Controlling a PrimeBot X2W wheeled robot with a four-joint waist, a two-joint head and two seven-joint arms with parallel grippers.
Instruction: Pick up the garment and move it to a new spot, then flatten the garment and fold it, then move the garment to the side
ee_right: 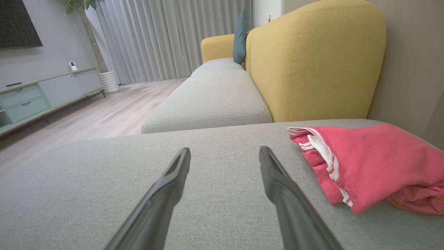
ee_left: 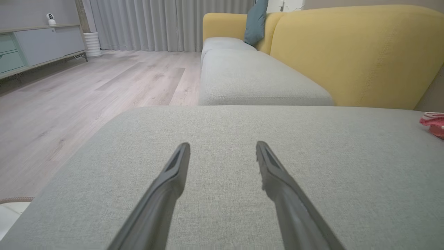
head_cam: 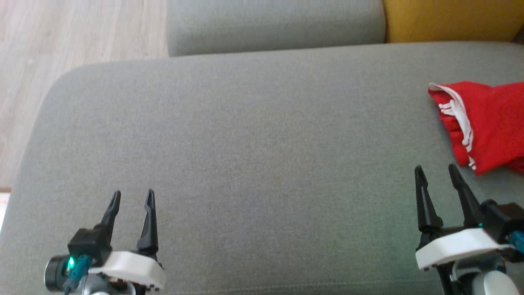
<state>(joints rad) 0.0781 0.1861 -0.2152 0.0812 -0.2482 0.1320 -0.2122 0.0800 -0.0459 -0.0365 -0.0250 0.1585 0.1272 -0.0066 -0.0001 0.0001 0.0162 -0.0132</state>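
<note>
Garment [head_cam: 483, 123] lay loosely doubled at far right of cushion [head_cam: 245, 143], just beyond R gripper [head_cam: 436, 171]. L gripper [head_cam: 133, 196] & R both spread wide, empty. Fit either awaiting pickup or folded & set aside. Striped edge [head_cam: 460, 114] faced cushion centre; long axis prob. left-right, view cropped.

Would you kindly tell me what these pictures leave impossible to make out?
Head view: the garment runs off the right edge, so its type and full shape are unclear.
Left wrist view: the right edge cuts off most of it.
Left wrist view: the white device on the cabinet is too small to identify.
</note>
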